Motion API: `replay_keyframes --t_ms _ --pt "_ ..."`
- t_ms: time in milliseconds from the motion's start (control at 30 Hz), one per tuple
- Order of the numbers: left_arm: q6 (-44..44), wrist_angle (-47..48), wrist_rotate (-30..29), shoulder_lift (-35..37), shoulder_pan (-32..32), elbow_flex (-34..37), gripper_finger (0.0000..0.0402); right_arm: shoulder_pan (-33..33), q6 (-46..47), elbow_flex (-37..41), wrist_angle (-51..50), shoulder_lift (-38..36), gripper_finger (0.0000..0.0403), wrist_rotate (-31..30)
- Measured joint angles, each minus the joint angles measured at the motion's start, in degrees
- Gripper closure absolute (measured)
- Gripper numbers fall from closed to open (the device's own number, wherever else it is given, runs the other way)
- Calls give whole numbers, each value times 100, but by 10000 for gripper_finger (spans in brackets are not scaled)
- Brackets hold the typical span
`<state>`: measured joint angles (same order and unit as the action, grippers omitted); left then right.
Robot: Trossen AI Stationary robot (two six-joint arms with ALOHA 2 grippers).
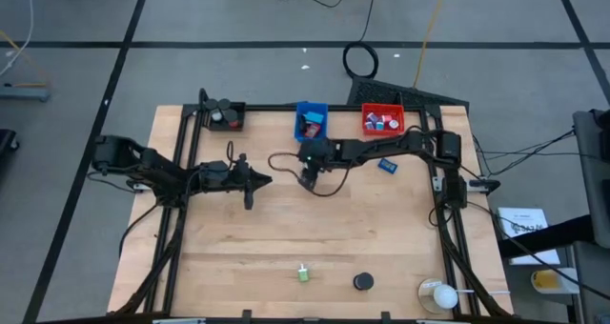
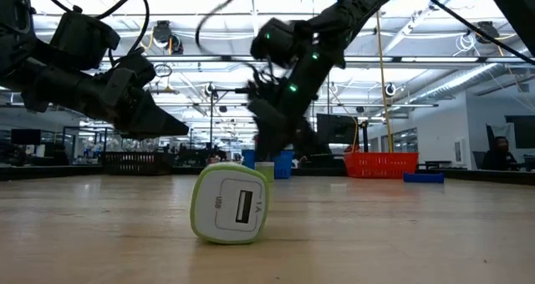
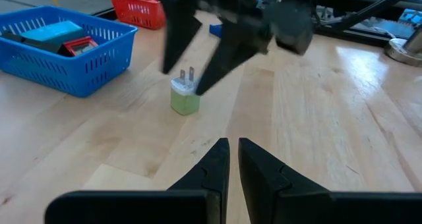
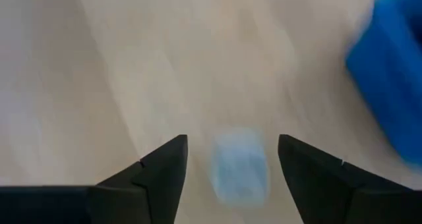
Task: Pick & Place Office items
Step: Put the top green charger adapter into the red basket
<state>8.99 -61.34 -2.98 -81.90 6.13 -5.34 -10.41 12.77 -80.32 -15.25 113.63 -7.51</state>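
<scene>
Right end effector [image 4: 231, 161]: I had its fingers apart over the charger plug [image 3: 185, 96], near the table's far edge.
Left end effector [image 3: 229, 159]: pinched together, empty.
Handling: I judged it light, rigid, slick; grip the flat sides.

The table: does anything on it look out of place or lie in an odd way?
Yes. A green charger lies tipped over near the front edge, with its USB port facing sideways, and a black disc sits not far from it. A small blue piece lies loose on the wood just outside the red bin.
</scene>
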Motion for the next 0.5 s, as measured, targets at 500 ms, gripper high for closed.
replay_keyframes --t_ms 500 --pt "-10 19 -6 0 -4 0 364 -42 0 12 84 405 233 -2"
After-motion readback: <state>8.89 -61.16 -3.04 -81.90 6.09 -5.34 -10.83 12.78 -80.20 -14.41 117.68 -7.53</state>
